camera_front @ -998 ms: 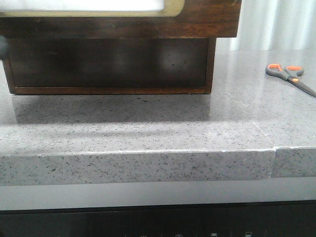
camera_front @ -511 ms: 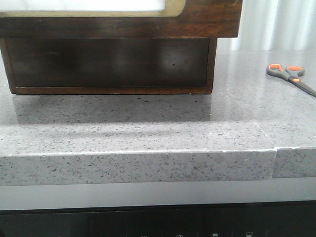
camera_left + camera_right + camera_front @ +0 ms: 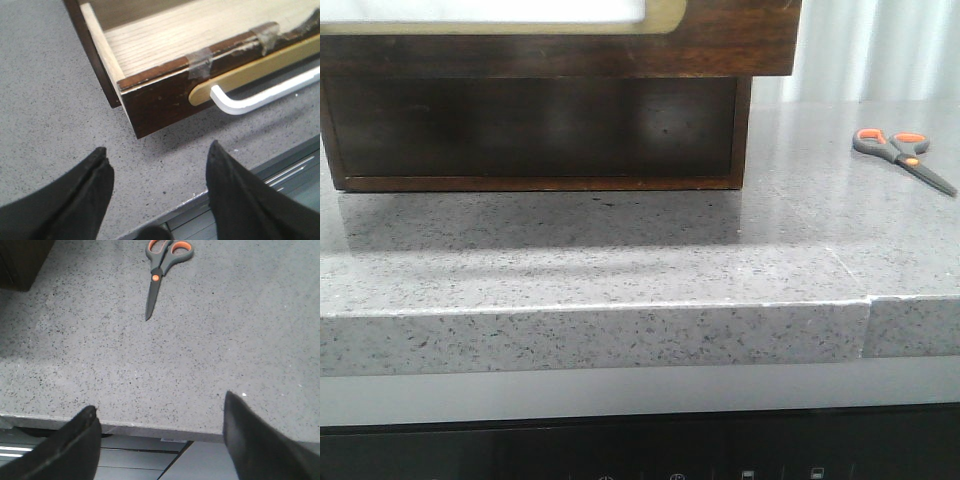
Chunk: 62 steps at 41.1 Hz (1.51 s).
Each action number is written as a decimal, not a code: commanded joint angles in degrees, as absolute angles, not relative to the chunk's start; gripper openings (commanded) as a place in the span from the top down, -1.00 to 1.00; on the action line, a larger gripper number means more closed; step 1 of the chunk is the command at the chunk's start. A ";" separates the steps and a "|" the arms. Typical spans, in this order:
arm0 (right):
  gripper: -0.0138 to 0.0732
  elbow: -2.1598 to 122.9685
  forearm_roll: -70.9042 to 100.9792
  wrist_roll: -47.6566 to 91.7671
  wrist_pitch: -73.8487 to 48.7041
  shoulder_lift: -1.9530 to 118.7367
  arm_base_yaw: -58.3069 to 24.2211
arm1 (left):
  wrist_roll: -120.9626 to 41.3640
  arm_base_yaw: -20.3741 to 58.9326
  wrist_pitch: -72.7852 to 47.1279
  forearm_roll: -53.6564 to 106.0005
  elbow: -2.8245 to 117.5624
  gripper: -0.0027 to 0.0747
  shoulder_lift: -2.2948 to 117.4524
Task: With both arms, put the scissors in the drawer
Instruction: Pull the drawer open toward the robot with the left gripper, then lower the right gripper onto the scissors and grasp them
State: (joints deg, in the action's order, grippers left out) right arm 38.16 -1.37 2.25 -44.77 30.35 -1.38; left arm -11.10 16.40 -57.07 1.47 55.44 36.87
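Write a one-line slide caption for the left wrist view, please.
Left gripper, open, hovers over the counter beside the pulled-out, empty drawer.

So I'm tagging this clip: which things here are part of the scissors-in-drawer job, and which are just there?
Part of the job:
scissors, lying closed on the counter
drawer, pulled open
left gripper, open
right gripper, open

Just there:
stone countertop
white handle on the drawer front

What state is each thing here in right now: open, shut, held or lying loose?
Drawer: pulled open, nothing seen inside.
Scissors: blades closed, lying flat on the countertop, untouched.
Left gripper: open, holding nothing.
Right gripper: open, holding nothing.
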 commanded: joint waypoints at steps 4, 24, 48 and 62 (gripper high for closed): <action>-0.56 40.14 -2.01 0.61 -41.87 31.05 -1.21 | 2.25 25.19 -52.40 -11.43 57.28 -0.13 36.68; -0.56 54.90 -3.72 -6.18 -47.91 58.05 -1.16 | 2.36 27.51 -49.24 -6.87 57.28 -0.12 36.68; -0.56 82.86 7.61 3.41 -54.01 91.26 3.97 | 2.25 27.51 -49.24 -6.87 57.28 -0.12 36.68; -0.56 90.63 7.61 4.68 -53.25 101.54 3.97 | 2.25 27.51 -49.24 -6.87 57.28 -0.12 36.68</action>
